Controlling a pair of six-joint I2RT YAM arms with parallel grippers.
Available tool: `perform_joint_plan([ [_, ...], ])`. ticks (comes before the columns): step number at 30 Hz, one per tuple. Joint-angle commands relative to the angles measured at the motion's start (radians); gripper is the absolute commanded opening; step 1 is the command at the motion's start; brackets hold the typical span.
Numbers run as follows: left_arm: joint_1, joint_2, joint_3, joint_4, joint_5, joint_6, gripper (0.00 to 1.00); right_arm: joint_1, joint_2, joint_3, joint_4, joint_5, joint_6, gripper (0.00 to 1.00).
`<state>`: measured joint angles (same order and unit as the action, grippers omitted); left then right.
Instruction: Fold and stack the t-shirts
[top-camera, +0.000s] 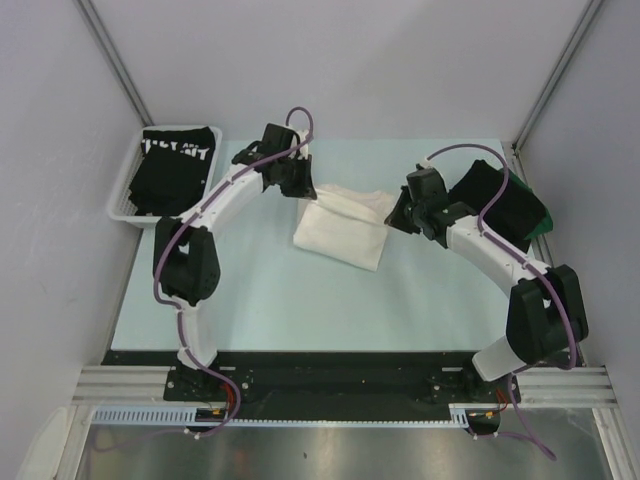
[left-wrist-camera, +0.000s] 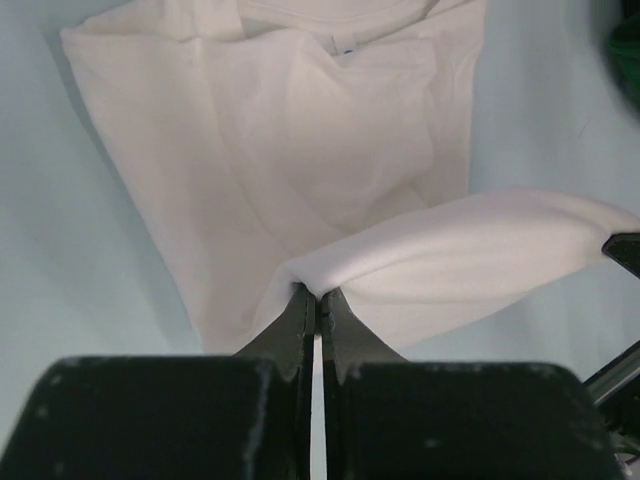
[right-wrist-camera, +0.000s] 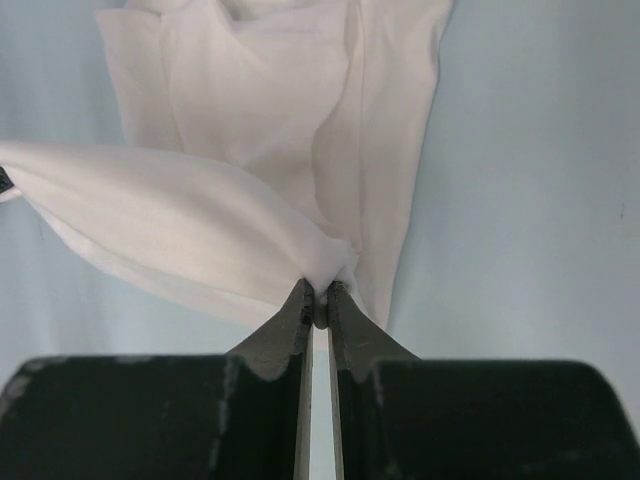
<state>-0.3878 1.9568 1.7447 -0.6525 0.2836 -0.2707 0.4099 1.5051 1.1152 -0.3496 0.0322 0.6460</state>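
A white t-shirt (top-camera: 340, 232) lies partly folded at the table's middle, its plain side up. My left gripper (top-camera: 299, 187) is shut on the shirt's far left edge; the left wrist view (left-wrist-camera: 318, 292) shows the cloth pinched and lifted. My right gripper (top-camera: 399, 215) is shut on the far right edge, also pinched in the right wrist view (right-wrist-camera: 318, 290). The white shirt (left-wrist-camera: 300, 150) (right-wrist-camera: 270, 120) spreads on the table below the lifted fold. A black t-shirt with white lettering (top-camera: 172, 165) lies in the basket. Folded black and dark green shirts (top-camera: 505, 208) lie at the right.
The white mesh basket (top-camera: 123, 194) stands at the far left edge of the pale blue table (top-camera: 260, 300). White walls close in on the left, back and right. The arm bases sit on the black rail (top-camera: 330, 375) at the near edge.
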Motion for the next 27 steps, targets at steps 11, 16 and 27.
perform_joint_plan([
  [11,0.050,0.145,0.205,0.017,-0.026,0.010,0.00,-0.075,0.165,0.168,0.066,-0.055,-0.083,0.00],
  [16,0.056,0.188,0.262,0.013,-0.023,0.005,0.00,-0.086,0.222,0.219,0.069,-0.064,-0.094,0.00],
  [27,0.082,0.310,0.404,0.008,-0.004,-0.010,0.00,-0.131,0.357,0.342,0.051,-0.100,-0.134,0.00],
])
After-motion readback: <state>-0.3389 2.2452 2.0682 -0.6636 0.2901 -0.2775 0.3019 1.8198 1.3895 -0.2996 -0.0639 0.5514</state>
